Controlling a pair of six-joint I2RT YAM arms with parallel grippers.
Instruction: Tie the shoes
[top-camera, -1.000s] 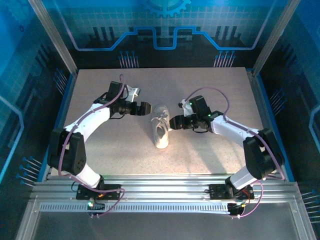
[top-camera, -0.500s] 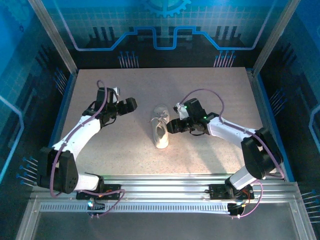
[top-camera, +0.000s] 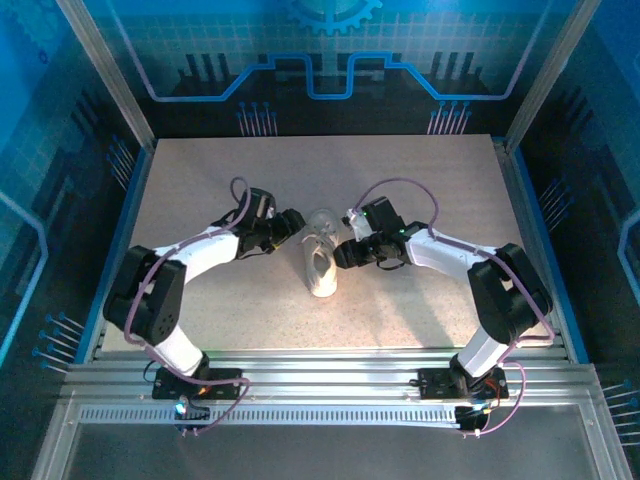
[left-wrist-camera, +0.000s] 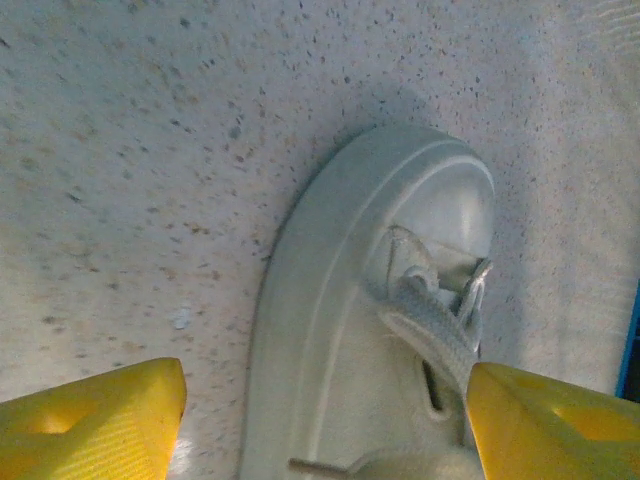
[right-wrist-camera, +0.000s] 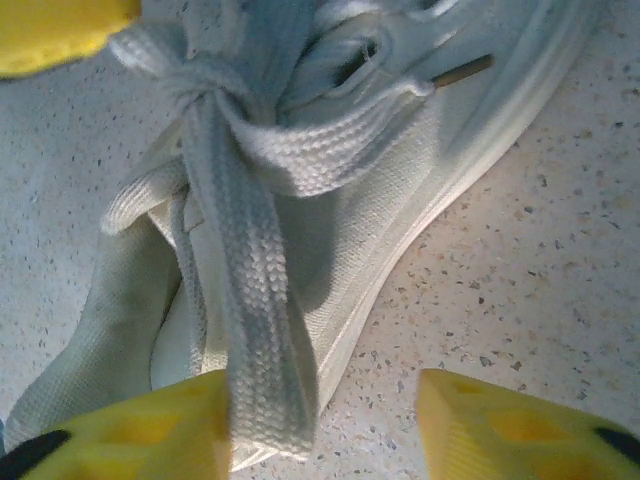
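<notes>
Now your left gripper (top-camera: 291, 223) has swung back beside the sneaker (top-camera: 321, 268) mid-worktop, jaws released, while the right gripper (right-wrist-camera: 320, 415), narrowing but unclenched, straddles 1 lace (right-wrist-camera: 250, 300), so no grasp yet.

Small white sneaker (top-camera: 321, 265), upright on its sole, centre of table (top-camera: 430, 180), flat white laces (right-wrist-camera: 250, 240) knotted.

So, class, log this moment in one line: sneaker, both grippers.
sneaker: upright on table | left gripper: open, facing toe | right gripper: open, lace strand at its fingers
</notes>
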